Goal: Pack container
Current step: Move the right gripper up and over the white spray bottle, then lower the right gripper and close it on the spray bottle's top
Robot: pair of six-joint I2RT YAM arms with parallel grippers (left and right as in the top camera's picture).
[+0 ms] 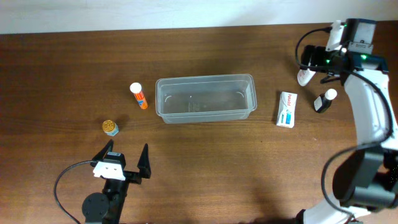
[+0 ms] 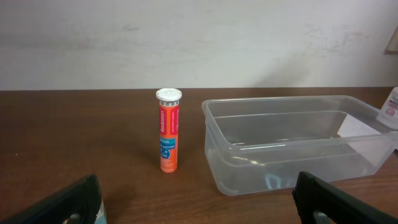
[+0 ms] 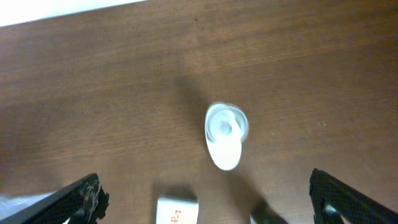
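Note:
The clear plastic container (image 1: 205,98) stands empty at the table's middle; it also shows in the left wrist view (image 2: 298,143). An orange tube (image 1: 138,96) stands upright left of it, and shows in the left wrist view (image 2: 168,130). A white bottle (image 1: 304,76) lies to the right of the container, below my right gripper (image 1: 317,60). In the right wrist view the bottle (image 3: 225,135) lies ahead of the open, empty jaws (image 3: 211,202). My left gripper (image 1: 124,155) is open and empty at the front left, apart from everything, as its wrist view (image 2: 199,205) also shows.
A white box (image 1: 286,109) lies right of the container, and its end shows in the right wrist view (image 3: 177,211). A dark bottle with a white cap (image 1: 323,101) stands beside it. A small gold-lidded jar (image 1: 110,127) sits at the left.

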